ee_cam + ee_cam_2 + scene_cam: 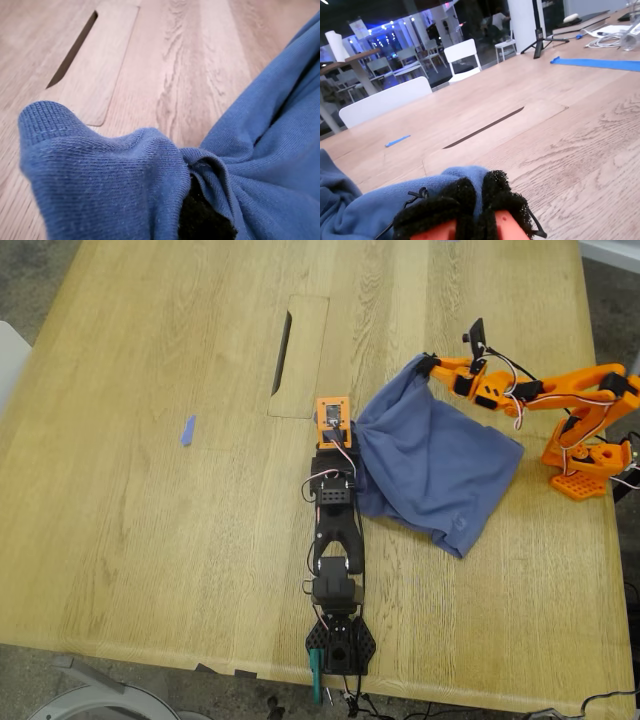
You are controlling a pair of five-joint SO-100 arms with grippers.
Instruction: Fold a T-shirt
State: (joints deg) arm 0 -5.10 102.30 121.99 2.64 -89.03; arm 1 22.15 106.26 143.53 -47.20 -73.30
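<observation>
Wooden surface (150, 540): pale oak grain, with a rectangular cable-access flap (303, 355) set flush near its middle, a dark slot along one edge. Blue scrap (187, 430): small, lay alone toward the exterior view's left, well apart from the flap. Second wrist view: white chairs (465, 55), a black tripod (540, 37), blue tape strip (595, 63), coiled white cable (607, 40).

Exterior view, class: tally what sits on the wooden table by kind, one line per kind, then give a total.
Robot arms: 2, one black and one orange
T-shirt: 1
Small blue scrap: 1
Total: 4
</observation>
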